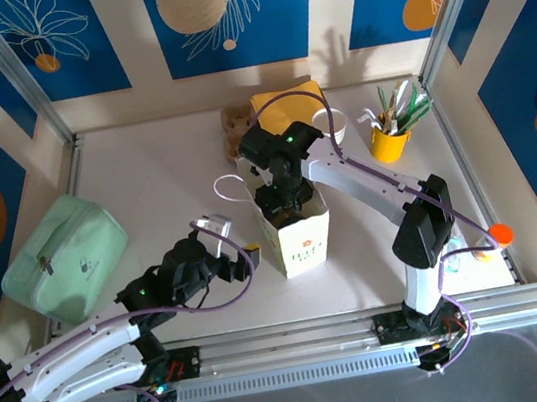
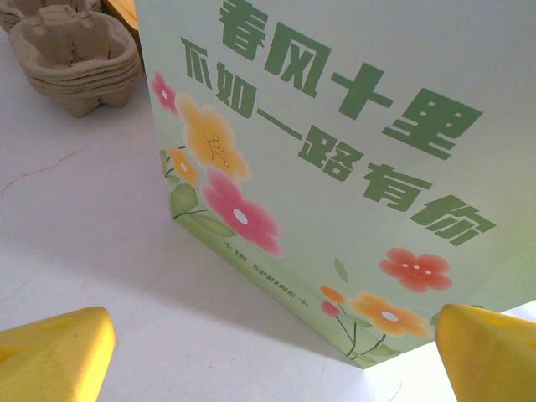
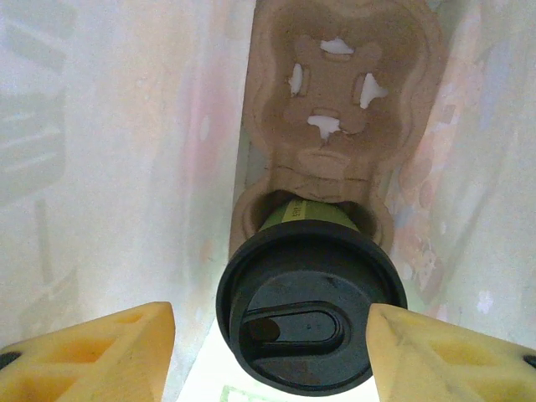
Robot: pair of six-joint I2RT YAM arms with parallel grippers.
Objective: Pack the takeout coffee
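The takeout coffee, a greenish cup with a round black lid, sits in one well of a brown pulp carrier inside the flowered paper bag. My right gripper reaches down into the bag mouth, its jaws on either side of the lid. The right finger is at the lid's rim and the left finger stands clear of it with a gap. My left gripper is wide open well above the table, facing the bag's printed side, with nothing between its fingers.
A stack of pulp carriers stands behind the bag to the left. A mint pouch lies at the far left, and a yellow holder with utensils stands at the back right. A tan bag is behind the right arm.
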